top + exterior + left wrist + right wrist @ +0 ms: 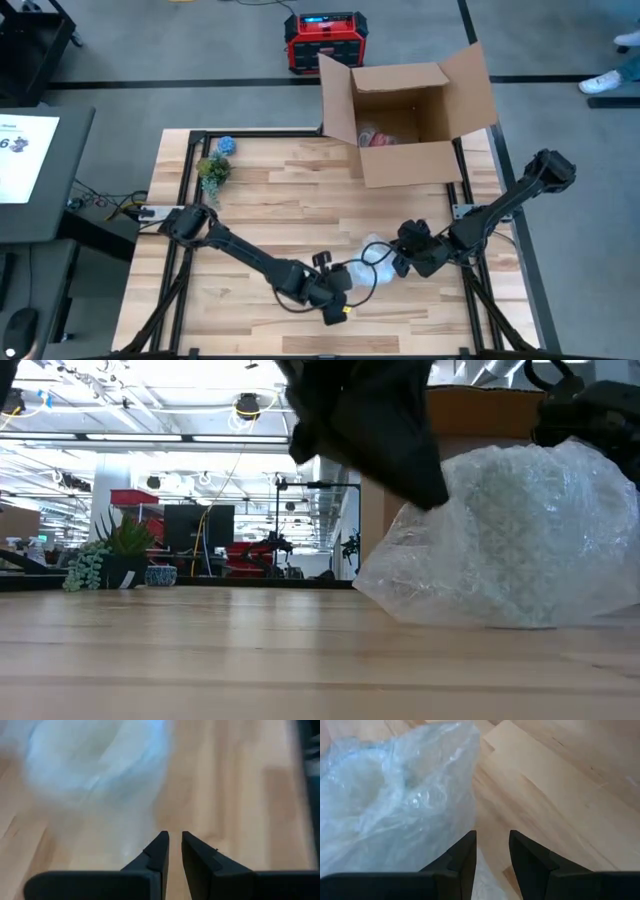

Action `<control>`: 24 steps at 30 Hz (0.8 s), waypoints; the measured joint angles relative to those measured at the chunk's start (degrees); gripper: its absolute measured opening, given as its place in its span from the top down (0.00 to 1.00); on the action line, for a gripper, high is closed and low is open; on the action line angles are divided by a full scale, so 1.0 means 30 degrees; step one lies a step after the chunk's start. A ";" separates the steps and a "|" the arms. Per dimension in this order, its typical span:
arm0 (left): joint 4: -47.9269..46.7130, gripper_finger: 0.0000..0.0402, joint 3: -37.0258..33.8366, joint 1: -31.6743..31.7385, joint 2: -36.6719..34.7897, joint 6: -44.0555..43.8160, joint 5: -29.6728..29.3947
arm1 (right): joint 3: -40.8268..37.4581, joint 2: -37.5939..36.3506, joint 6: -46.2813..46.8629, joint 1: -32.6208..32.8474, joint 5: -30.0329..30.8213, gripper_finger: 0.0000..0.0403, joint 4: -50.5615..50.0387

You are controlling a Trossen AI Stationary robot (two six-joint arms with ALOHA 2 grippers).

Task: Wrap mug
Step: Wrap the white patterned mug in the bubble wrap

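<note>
Bubble-wrap bundle (372, 255) (510, 545) (390, 795): clear, crinkled plastic, bunched into a rounded mound resting on the wooden table top, near-right of centre. Surface glossy, whitish, with folds and small bubbles. Mug not discernible through the wrap. Loose edge of the sheet trails flat onto the wood.

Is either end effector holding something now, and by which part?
Neither visibly holds anything: the left end effector and right end effector show nothing between their fingers beside the clear bubble-wrap bundle.
</note>
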 joint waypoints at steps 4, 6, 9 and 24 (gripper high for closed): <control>0.3271 0.92 0.0012 0.0078 0.0365 0.1944 -0.0034 | 0.0000 0.0198 -0.0878 0.0270 0.0033 0.73 0.0867; 0.3940 0.92 -0.0045 0.0451 0.0496 0.2676 -0.0083 | 0.0000 0.0198 -0.1464 0.0474 0.0124 0.73 0.1634; 0.5164 0.92 0.0008 0.1016 0.0891 0.3218 -0.0270 | -0.0003 0.0191 -0.2534 0.0794 0.0274 0.73 0.2733; 0.5899 0.92 -0.0019 0.1376 0.1405 0.4553 0.0075 | -0.0051 0.0191 -0.5193 0.1462 0.1781 0.74 0.4569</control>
